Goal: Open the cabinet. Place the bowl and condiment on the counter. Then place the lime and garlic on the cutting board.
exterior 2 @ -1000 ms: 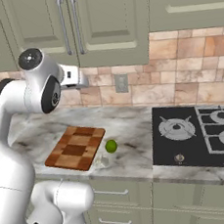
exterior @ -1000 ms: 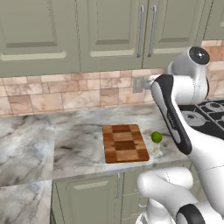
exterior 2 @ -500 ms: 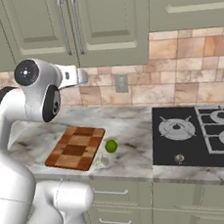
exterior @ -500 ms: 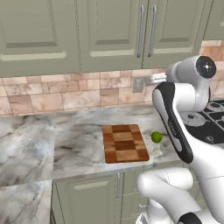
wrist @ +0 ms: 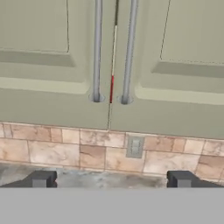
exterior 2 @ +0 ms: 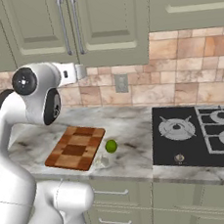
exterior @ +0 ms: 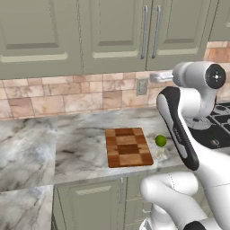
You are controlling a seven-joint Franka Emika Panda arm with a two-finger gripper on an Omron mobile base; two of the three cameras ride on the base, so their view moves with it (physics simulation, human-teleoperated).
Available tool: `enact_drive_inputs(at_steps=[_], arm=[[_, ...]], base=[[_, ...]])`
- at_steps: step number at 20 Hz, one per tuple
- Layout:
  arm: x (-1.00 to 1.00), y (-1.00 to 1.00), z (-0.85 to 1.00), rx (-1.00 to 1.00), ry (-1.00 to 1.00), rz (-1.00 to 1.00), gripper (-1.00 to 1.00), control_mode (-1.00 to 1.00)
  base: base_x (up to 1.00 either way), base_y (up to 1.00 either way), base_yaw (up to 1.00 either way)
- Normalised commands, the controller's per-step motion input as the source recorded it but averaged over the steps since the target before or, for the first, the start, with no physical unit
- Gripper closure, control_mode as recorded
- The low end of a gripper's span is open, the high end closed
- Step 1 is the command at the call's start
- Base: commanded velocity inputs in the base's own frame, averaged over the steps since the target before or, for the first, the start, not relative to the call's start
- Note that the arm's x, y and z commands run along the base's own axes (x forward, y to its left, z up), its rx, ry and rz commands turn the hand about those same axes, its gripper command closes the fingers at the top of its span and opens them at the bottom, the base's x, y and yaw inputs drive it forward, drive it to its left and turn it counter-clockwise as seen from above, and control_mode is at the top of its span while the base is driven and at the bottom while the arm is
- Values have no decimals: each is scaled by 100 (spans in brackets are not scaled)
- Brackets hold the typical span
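Cabinet [exterior: 150, 33] w/ two sage-green panelled doors, both shut, long vertical silver bar handles [wrist: 97, 50] side by side at the centre seam. In hand view a thin gap runs btwn the doors, w/ a sliver of red [wrist: 112, 87] showing low in it; can't tell what it belongs to. A shorter green door sits to the right of the cabinet.

Counter [exterior: 67, 143], grey-white marble w/ darker grey veining, runs under the cabinet and turns a corner at left of left base view. Tan/pink stone-tile backsplash [exterior 2: 178, 72] btwn counter and cabinet, w/ a small grey wall outlet [exterior 2: 121, 83] below the door seam. Black gas hob [exterior 2: 200, 133] set in counter, right of the board in right base view.

Arm rises from base; wrist up near cabinet's lower edge, hand pointing at the doors.

Cutting board [exterior 2: 76, 147], chequered light/dark brown, flat on counter near front edge, below the cabinet.

Tool [wrist: 111, 179] is released: the two dark fingertips [wrist: 41, 179] stand wide apart w/ nothing btwn them, aimed at the backsplash just under the handles, not touching doors or handles. In left base view the tool [exterior: 155, 77] is level w/ cabinet's bottom edge.

Lime [exterior: 161, 140], bright green, on counter just beside board's hob-side edge, off the board.

Garlic [exterior: 160, 155], small pale lump, on counter right by the lime, toward the front edge, also off the board; details too small to make out.
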Motion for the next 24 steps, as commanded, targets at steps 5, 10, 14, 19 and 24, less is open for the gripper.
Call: enact_drive_inputs(at_steps=[5, 10, 14, 19, 24], arm=[[0, -3, 17, 0, -16, 0, -100, -100], [0, -6, 14, 0, -16, 0, -100, -100], [0, -3, 8, 0, -17, 0, -100, -100], [0, -6, 11, 0, -16, 0, -100, -100], [0, -2, 18, 0, -9, 0, -100, -100]], base=[[0, 0, 0], [0, 0, 0], [0, 0, 0], [0, 0, 0], [0, 0, 0]])
